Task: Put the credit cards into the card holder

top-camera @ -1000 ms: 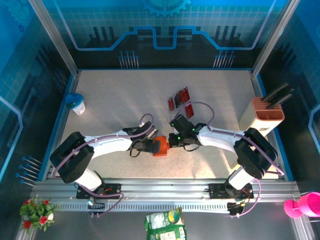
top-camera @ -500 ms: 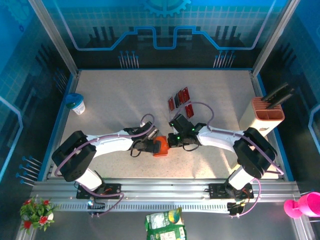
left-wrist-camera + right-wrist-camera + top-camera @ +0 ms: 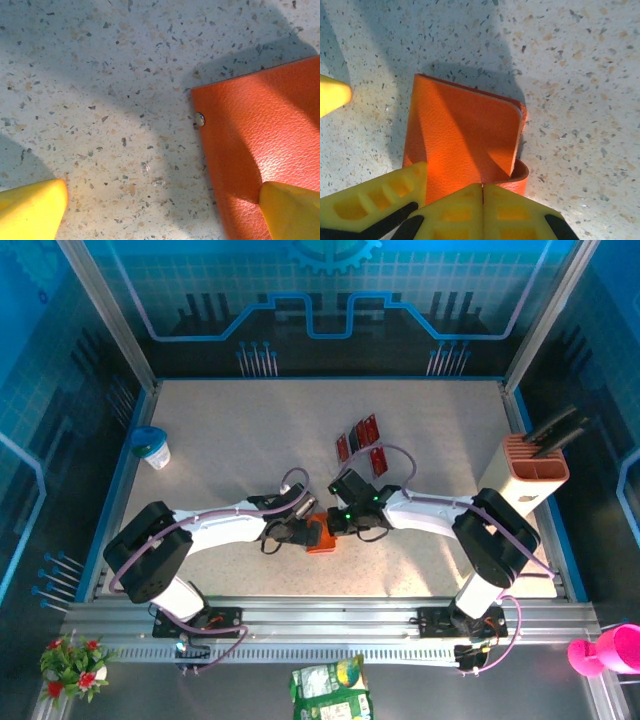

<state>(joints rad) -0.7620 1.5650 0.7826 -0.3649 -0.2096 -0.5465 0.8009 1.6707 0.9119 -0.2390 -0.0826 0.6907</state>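
My left fingers (image 3: 31, 206) spread wide; my right fingers (image 3: 455, 215) pressed shut; left arm (image 3: 215, 525), right arm (image 3: 430, 510) reach inward, wrists almost meeting

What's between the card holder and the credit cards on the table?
In the top view, the right hand sits between the card holder and the credit cards.

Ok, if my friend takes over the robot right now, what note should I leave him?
Left tool: open wide, straddling the card holder's edge.
Right tool: shut, tips at the holder's opposite side; a grip can't be confirmed.
Credit cards: on the table, beyond the holder, apart from it.
Done: no card in yet.
To do: open the holder, put every card in.
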